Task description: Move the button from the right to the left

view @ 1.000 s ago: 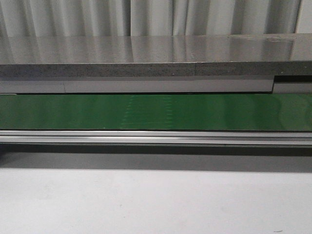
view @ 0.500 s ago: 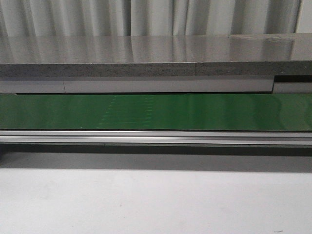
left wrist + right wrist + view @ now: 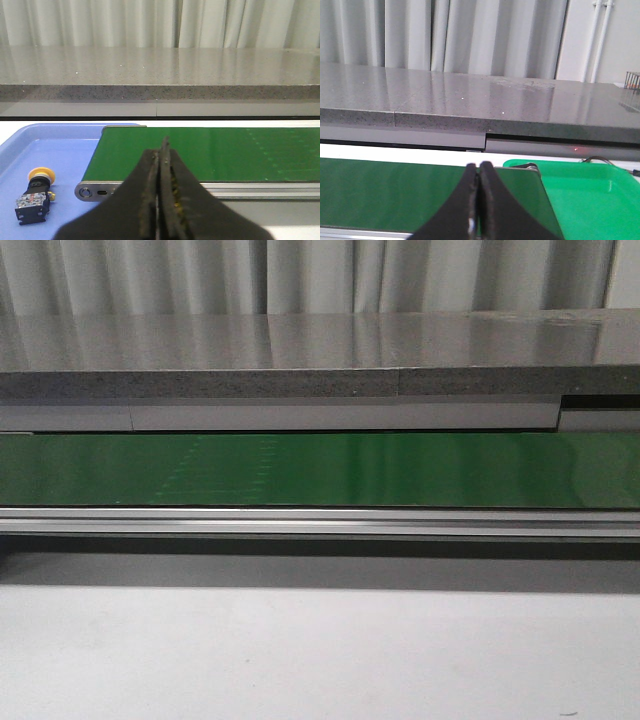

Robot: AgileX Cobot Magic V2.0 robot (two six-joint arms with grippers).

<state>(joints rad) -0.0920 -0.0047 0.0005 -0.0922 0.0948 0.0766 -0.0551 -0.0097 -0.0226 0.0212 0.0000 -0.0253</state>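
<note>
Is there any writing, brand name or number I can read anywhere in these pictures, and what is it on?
None can be read.
The button in the blue tray has tiny marks on its black body: too small to read.
The green belt shows only faint dotted lines, no letters.
The green tray is plain.

We cannot read the tiny marks on the button (image 3: 35, 196). The blue tray (image 3: 60, 145) runs off the picture's edge, as does the green tray (image 3: 590, 195), whose inside is partly hidden.
</note>
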